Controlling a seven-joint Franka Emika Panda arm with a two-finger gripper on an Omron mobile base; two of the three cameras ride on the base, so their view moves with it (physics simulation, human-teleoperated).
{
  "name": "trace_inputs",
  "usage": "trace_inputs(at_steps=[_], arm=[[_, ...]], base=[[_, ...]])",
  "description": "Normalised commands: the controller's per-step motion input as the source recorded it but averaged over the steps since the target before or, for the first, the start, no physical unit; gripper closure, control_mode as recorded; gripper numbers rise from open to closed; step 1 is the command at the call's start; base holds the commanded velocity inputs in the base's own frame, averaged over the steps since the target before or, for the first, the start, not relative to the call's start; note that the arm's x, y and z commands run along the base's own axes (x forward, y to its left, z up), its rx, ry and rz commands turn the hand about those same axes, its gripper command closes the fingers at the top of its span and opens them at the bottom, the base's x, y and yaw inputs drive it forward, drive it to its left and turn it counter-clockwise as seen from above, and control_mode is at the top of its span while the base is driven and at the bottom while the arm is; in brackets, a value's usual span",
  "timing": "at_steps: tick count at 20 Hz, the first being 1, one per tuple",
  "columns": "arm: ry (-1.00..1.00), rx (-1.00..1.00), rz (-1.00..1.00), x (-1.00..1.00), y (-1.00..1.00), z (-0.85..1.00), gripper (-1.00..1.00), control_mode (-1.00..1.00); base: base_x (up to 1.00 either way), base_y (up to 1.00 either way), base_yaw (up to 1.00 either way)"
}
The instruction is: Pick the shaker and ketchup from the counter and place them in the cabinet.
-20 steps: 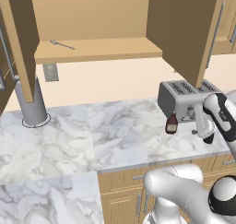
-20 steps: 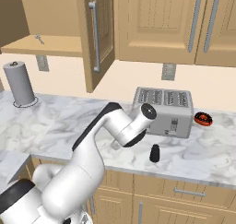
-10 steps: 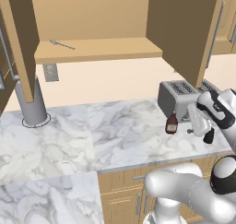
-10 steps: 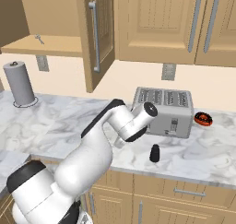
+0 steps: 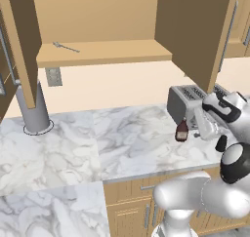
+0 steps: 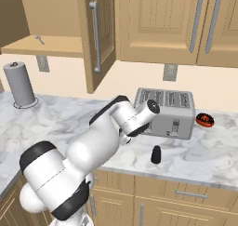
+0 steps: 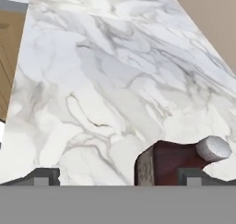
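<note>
The ketchup (image 5: 181, 130), a slim dark red-brown bottle, stands upright on the marble counter (image 5: 122, 148) in front of the toaster's left end. My gripper (image 5: 197, 132) is low over the counter just right of it and open. In the hand view the bottle (image 7: 171, 163) sits close at the lower right, partly behind one fingertip (image 7: 191, 176); the gripper (image 7: 117, 178) holds nothing. The squat black shaker (image 5: 221, 143) (image 6: 156, 154) stands near the counter's front edge, right of the hand. The cabinet's shelf (image 5: 102, 53) (image 6: 42, 46) is up and to the left, doors open.
A silver toaster (image 5: 185, 102) (image 6: 165, 111) stands right behind the bottle. An open cabinet door (image 5: 195, 36) (image 6: 97, 34) hangs above it. A grey paper-towel cylinder (image 5: 34, 109) (image 6: 19, 84) is far left. A fork (image 5: 66, 47) lies on the shelf. A red and black object (image 6: 205, 120) lies beside the toaster.
My hand has moved left along the toaster front, closer to the ketchup bottle. The bottle and the shaker have stayed in place.
</note>
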Motion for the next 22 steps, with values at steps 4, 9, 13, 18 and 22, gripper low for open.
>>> trace_inputs(at_steps=[4,9,13,18,22], arm=[[0.01,0.04,0.00,0.30,0.00,-0.18,-1.00,-1.00],[0.01,0.04,0.00,0.36,-0.07,-0.19,-1.00,-1.00],[0.00,0.03,0.00,0.35,-0.18,-0.21,-1.00,-1.00],[0.01,0.03,0.00,0.35,-0.23,-0.26,-1.00,-1.00],[0.02,0.05,0.00,0.39,-0.17,-0.25,-1.00,-1.00]], base=[[0.00,0.00,0.00],[0.00,0.00,0.00],[0.00,0.00,0.00],[0.00,0.00,0.00],[0.00,0.00,0.00]])
